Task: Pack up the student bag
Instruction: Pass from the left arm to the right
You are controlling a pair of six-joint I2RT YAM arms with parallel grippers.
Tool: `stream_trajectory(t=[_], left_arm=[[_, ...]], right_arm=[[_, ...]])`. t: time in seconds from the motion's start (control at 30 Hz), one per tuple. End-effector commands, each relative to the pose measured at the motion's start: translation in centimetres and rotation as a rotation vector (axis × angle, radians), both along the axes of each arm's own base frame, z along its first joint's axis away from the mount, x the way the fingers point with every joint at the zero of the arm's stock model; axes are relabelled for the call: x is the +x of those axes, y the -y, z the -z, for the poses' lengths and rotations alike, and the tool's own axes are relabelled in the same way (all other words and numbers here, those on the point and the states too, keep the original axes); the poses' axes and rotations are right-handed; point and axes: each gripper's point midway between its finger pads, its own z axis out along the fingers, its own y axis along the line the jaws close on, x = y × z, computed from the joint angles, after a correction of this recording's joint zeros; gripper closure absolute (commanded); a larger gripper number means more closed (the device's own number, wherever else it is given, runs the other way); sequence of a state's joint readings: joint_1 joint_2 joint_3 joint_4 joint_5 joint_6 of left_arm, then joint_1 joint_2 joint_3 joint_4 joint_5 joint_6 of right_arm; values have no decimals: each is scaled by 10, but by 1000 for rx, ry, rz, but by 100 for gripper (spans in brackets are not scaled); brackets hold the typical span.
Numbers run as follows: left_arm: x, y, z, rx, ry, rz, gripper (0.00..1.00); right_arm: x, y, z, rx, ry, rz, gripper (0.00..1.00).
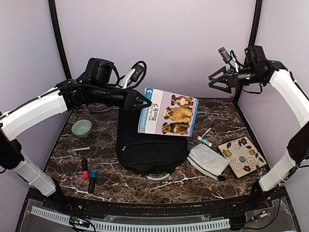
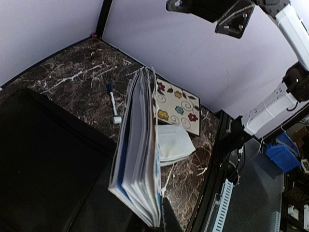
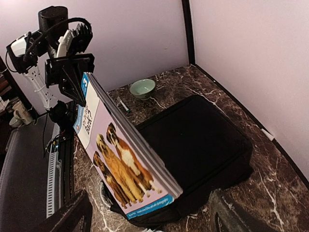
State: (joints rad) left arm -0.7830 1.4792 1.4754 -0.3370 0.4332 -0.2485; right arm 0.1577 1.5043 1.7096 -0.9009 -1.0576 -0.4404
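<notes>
- You're pinching the dog book (image 1: 169, 113) by its corner with your left hand (image 1: 144, 101), dangling it over the student bag (image 1: 149, 150), which is lying flat mid desk (image 1: 227, 121).
- Your right hand (image 1: 215, 81) is hanging spread and empty.
- Looks barely started to me: pouch (image 1: 207, 161), markers (image 1: 88, 174) and bowl (image 1: 81, 127) are all sitting out.

- Centre of the top view: I read the student bag (image 1: 149, 150) as plain black.
- Just above it, the book (image 1: 169, 112) shows me a lilac cover with a blue edge band and three brown dogs.
- Left: the bowl (image 1: 81, 128) looks pale green.
- Lower left: I see a pink-capped marker (image 1: 85, 169) and a blue-capped marker (image 1: 92, 181), both with black barrels.
- Lower right: I see a white pouch (image 1: 207, 161) and a cream pad (image 1: 241, 157) with red, blue and yellow flowers and dark swirls.
- The table (image 1: 101, 130) is dark brown marble with white veins.
</notes>
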Motion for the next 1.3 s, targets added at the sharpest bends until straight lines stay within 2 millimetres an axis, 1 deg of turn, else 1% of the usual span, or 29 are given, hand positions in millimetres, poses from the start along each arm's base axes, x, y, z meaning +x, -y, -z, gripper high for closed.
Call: stream_trajectory(t=[0.0,0.03,0.13,0.23,0.27,0.33,0.47,0.6,0.73,0.9,1.03,1.23,1.27], left_arm=[[-36,-15,29,171,-55,175,100],[-39,-14,32,183,-71,196,100],[-41,-12,51,271,-104,226,100],[-53,-4,61,312,-107,295,100],[-60,0,61,312,-97,323,100],[-66,6,59,302,-81,349,100],[-82,19,47,268,-40,386,100],[-88,22,36,242,-20,384,100],[-91,22,27,233,-6,363,100],[-91,17,18,229,21,339,100],[-89,15,16,252,31,337,100],[-86,15,18,279,42,337,100],[-86,15,18,280,42,338,100]], right_arm=[[-12,-25,19,-104,45,-127,18],[-13,-33,32,-130,28,-162,18],[-32,-53,56,-181,-2,-272,20],[-57,-68,85,-223,-59,-363,23],[-62,-74,91,-231,-66,-380,24],[-72,-86,99,-241,-73,-406,25],[-92,-105,106,-239,-89,-469,25],[-121,-117,122,-267,-130,-558,25],[-139,-121,136,-288,-167,-599,32],[-149,-121,142,-295,-178,-622,38],[-148,-121,143,-290,-175,-615,46],[-143,-124,147,-310,-179,-598,69],[-142,-124,147,-311,-178,-597,71]])
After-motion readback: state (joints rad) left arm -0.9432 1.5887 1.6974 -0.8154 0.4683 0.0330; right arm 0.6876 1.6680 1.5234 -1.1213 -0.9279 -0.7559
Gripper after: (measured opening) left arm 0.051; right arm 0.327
